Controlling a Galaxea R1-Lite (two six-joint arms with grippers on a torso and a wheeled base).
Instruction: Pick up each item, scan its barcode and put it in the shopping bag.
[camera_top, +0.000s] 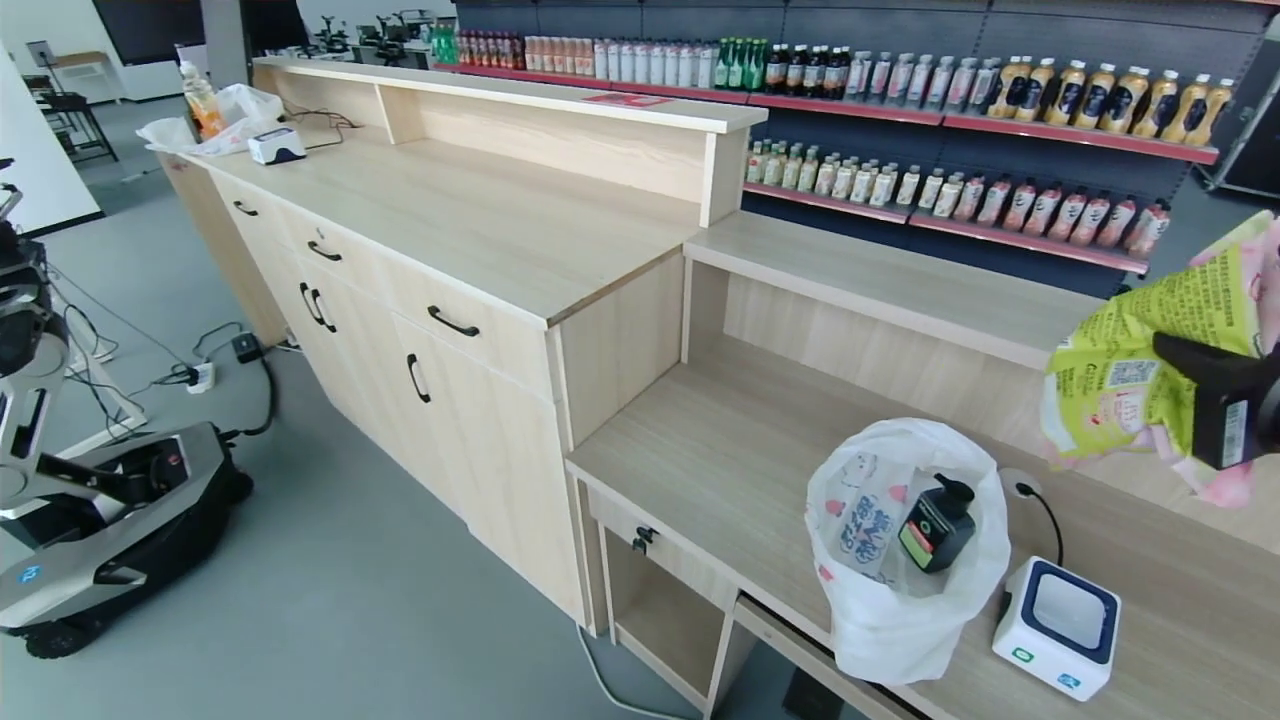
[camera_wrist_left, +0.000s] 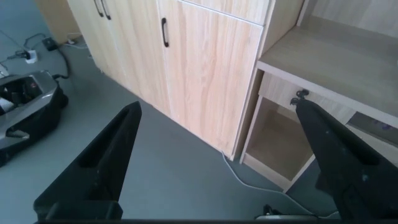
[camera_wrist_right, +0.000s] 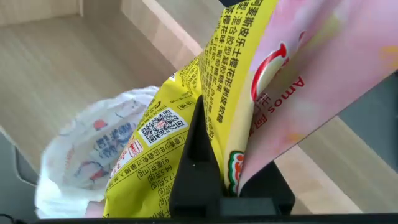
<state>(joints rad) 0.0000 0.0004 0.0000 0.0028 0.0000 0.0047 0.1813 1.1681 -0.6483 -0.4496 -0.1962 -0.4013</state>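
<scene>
My right gripper (camera_top: 1185, 375) is shut on a yellow-green and pink snack bag (camera_top: 1120, 370), held in the air above the low counter (camera_top: 720, 450), up and to the right of the white shopping bag (camera_top: 900, 620). Inside the shopping bag lie a black pump bottle (camera_top: 937, 525) and a printed packet (camera_top: 865, 520). A white scanner (camera_top: 1060, 625) with a blue rim stands just right of the bag. In the right wrist view one finger (camera_wrist_right: 199, 155) presses the snack bag (camera_wrist_right: 180, 124), with the shopping bag (camera_wrist_right: 81, 155) below. My left gripper (camera_wrist_left: 217, 109) hangs open over the floor, holding nothing.
A tall wooden counter (camera_top: 450, 210) with drawers and doors runs back to the left; a second scanner (camera_top: 275, 146) and a plastic bag (camera_top: 215, 125) sit at its far end. Shelves of bottles (camera_top: 950, 130) stand behind. Cables (camera_top: 200, 375) and another robot's base (camera_top: 110, 530) occupy the floor at left.
</scene>
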